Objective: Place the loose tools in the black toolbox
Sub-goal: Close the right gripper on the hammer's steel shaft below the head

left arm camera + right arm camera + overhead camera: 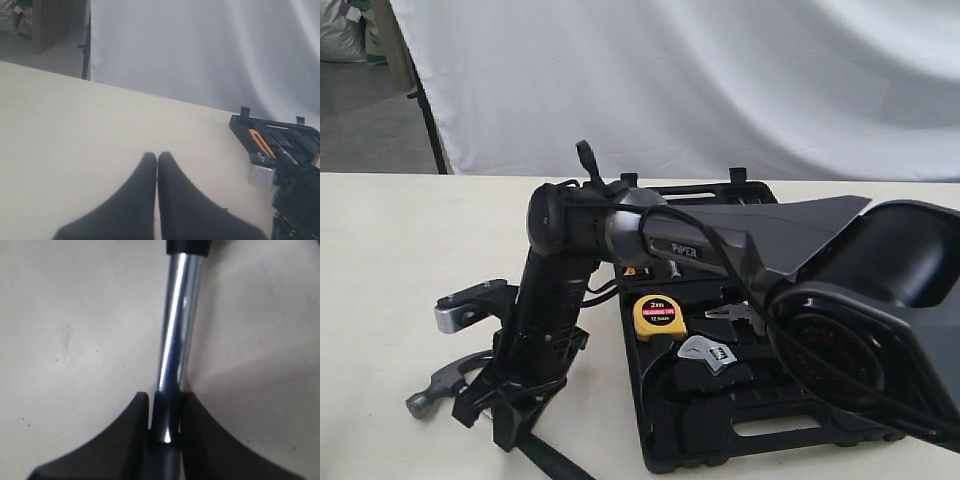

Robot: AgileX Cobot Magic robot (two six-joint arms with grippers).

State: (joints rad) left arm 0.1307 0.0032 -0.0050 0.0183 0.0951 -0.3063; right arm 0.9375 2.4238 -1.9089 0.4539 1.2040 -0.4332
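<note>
Exterior view: open toolbox holds tape measure, wrench.

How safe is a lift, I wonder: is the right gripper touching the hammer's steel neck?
Touching. In the right wrist view the right gripper has both fingers pressed on the hammer's steel neck, no gap.

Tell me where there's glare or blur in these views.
Right wrist view: glare streaks the steel neck of the hammer. Left wrist view: the left hand is dark and blurred. Exterior view: even light, and the near arm housing looks soft.
</note>
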